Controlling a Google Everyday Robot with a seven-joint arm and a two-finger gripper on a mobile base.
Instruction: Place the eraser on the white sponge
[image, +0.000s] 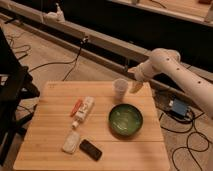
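Observation:
The eraser (90, 149), a small flat black block, lies on the wooden table (50, 125) near the front edge. The white sponge (71, 141), a pale pad, lies just left of it, almost touching. My gripper (136, 87) hangs at the end of the white arm (170, 67) over the table's far right edge, beside a white cup (120, 89). It is far from both the eraser and the sponge.
A green bowl (125, 120) sits right of centre. A white labelled tube (83, 111) and an orange-red marker (76, 106) lie mid-table. Cables and a blue box (178, 107) lie on the floor to the right. A dark chair (12, 95) stands at the left.

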